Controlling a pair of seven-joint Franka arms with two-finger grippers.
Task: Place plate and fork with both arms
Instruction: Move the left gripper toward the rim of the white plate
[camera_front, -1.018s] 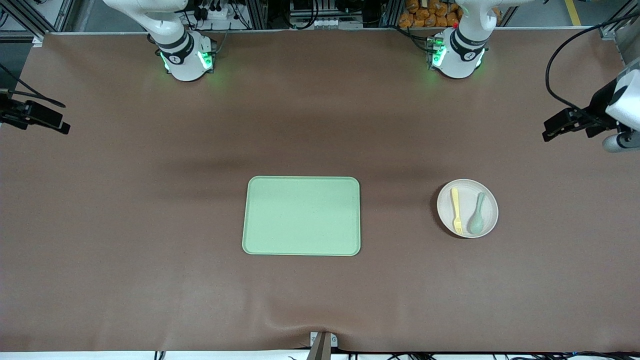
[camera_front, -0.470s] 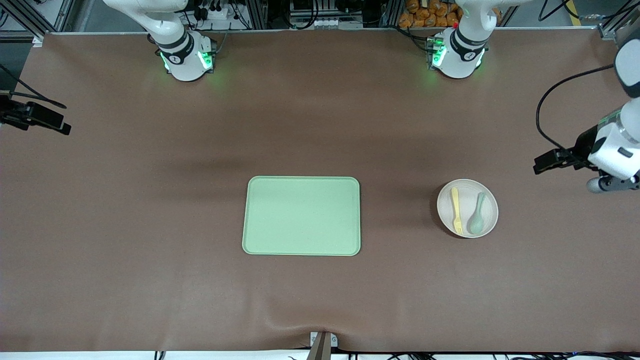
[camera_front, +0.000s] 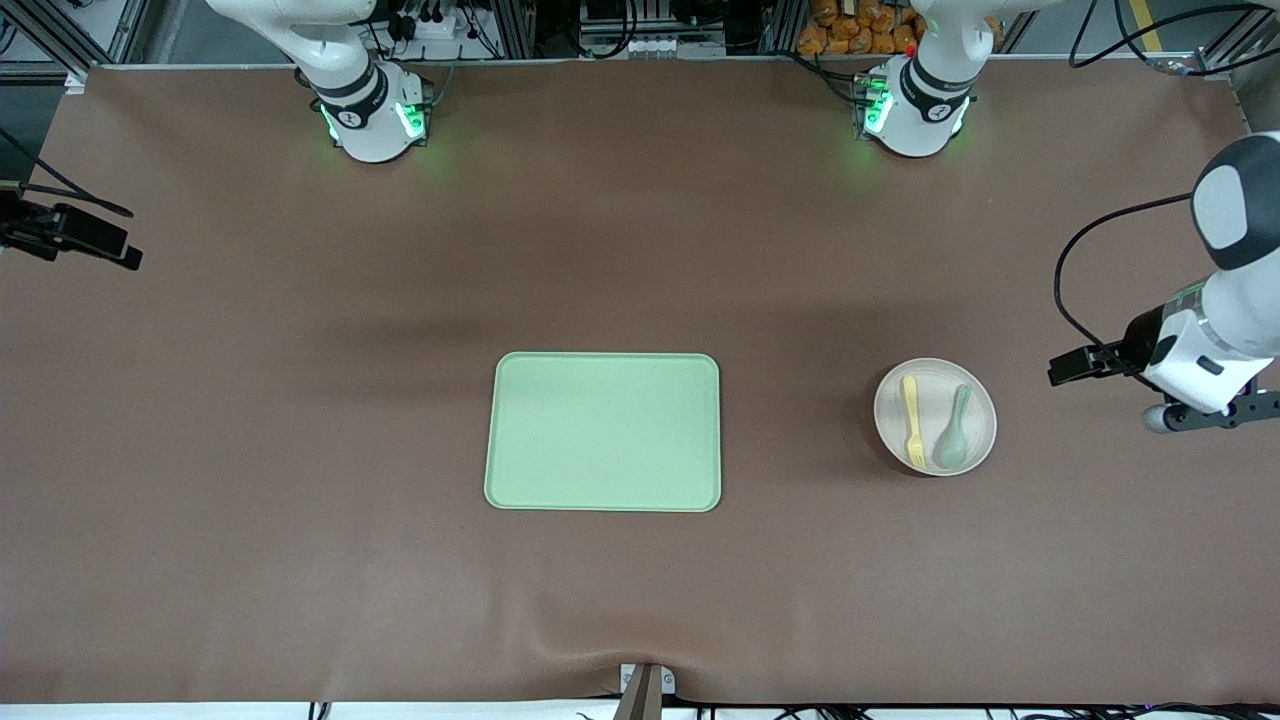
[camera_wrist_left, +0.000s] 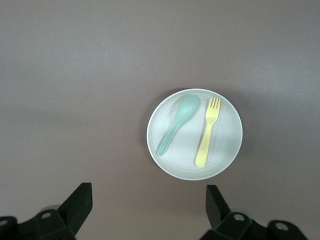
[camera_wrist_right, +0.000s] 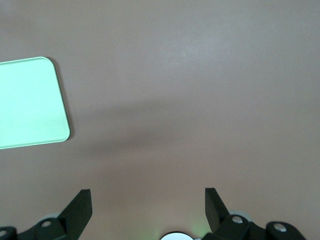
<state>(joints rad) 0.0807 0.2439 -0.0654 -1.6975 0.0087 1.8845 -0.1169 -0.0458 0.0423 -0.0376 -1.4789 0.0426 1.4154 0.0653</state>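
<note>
The cream plate (camera_front: 935, 450) lies on the brown table toward the left arm's end. The pale yellow fork (camera_front: 912, 420) lies in it beside a pale green spoon (camera_front: 955, 428). My left gripper (camera_front: 1062, 371) is open and empty, up over the bare table beside the plate, at the left arm's end. The left wrist view shows the left gripper (camera_wrist_left: 149, 194), the plate (camera_wrist_left: 195, 167), the fork (camera_wrist_left: 207, 135) and the spoon (camera_wrist_left: 177, 122). My right gripper (camera_front: 120, 252) is open and empty over the table's edge at the right arm's end, and waits. It also shows in its own wrist view (camera_wrist_right: 148, 197).
A rectangular light green tray (camera_front: 603, 431) lies at the table's middle; its corner shows in the right wrist view (camera_wrist_right: 30, 100). Both arm bases (camera_front: 375, 115) (camera_front: 912, 110) stand along the table's edge farthest from the front camera. A cable (camera_front: 1075, 260) hangs from the left arm.
My left gripper has come down the view from the table's end toward the plate's level and a little closer to the plate. The right arm, plate, fork and tray have not moved.
</note>
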